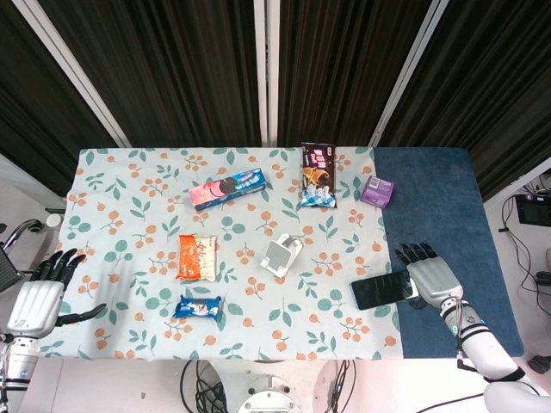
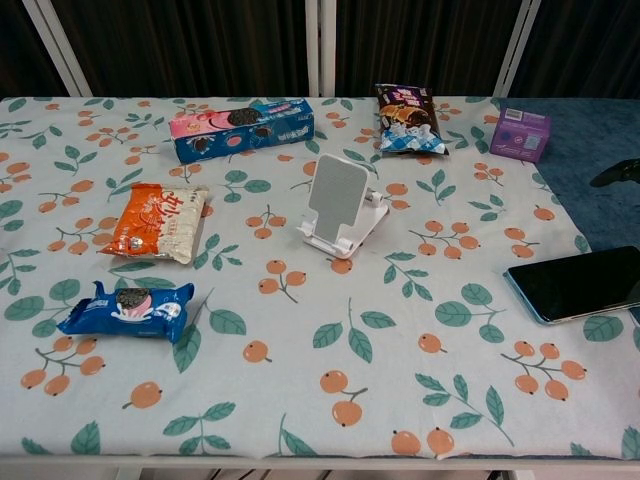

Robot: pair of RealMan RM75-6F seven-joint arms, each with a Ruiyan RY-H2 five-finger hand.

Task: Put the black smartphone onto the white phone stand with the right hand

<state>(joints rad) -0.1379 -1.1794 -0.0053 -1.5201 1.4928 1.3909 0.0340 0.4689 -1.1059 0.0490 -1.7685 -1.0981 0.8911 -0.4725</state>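
The black smartphone (image 1: pixel 381 290) lies flat at the right edge of the floral cloth; the chest view shows the smartphone (image 2: pixel 580 283) with nothing on it. The white phone stand (image 1: pixel 281 255) sits mid-table to the phone's left, and in the chest view the phone stand (image 2: pixel 338 205) has its back plate upright and bare. My right hand (image 1: pixel 428 277) hovers by the phone's right end, fingers spread, holding nothing. Only a dark fingertip (image 2: pixel 617 172) of it shows in the chest view. My left hand (image 1: pixel 39 297) stays off the table's left side, fingers apart and holding nothing.
A pink-and-blue cookie box (image 1: pixel 227 188), a dark snack bag (image 1: pixel 317 175) and a purple box (image 1: pixel 377 191) line the back. An orange packet (image 1: pixel 197 256) and a blue cookie pack (image 1: pixel 199 306) lie left of the stand. A blue cloth (image 1: pixel 439 198) covers the table's right part.
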